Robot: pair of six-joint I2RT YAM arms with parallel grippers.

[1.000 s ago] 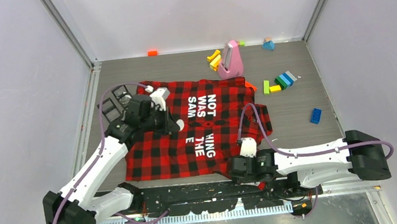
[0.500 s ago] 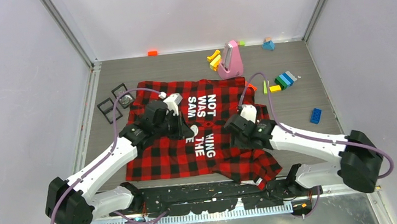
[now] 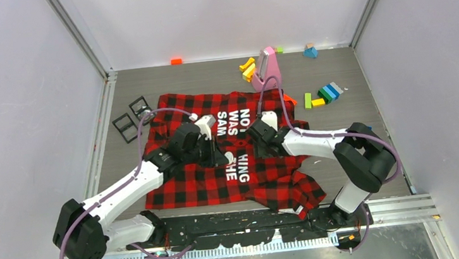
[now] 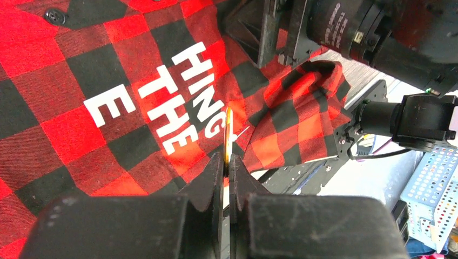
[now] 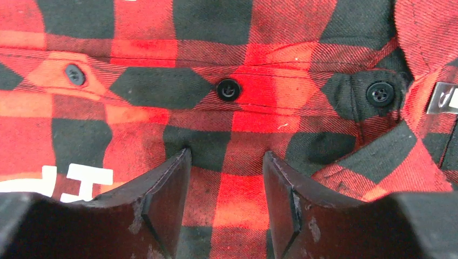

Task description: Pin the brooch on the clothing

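The red-and-black check shirt (image 3: 187, 181) with white lettering lies flat in the middle of the table. My left gripper (image 3: 222, 154) hovers over the lettering and is shut on a thin gold brooch (image 4: 228, 127), held edge-on, with a fine pin sticking out beside it. Below it the shirt (image 4: 65, 108) shows "THE" and "HING". My right gripper (image 3: 253, 133) is just right of the left one, low over the shirt. In the right wrist view it (image 5: 227, 162) is open and empty above the button placket (image 5: 228, 89); I cannot tell whether its fingers (image 5: 167, 189) touch the cloth.
A pink object (image 3: 265, 69) and yellow blocks (image 3: 248, 69) stand behind the shirt. Coloured blocks (image 3: 328, 92) and a blue brick (image 3: 365, 133) lie to the right. Black frames (image 3: 130, 118) lie at the left. A bunched shirt fold (image 3: 296, 186) sits front right.
My right arm swung from the table's front edge forward onto the shirt's middle. My left gripper moved rightward over the lettering with the brooch.
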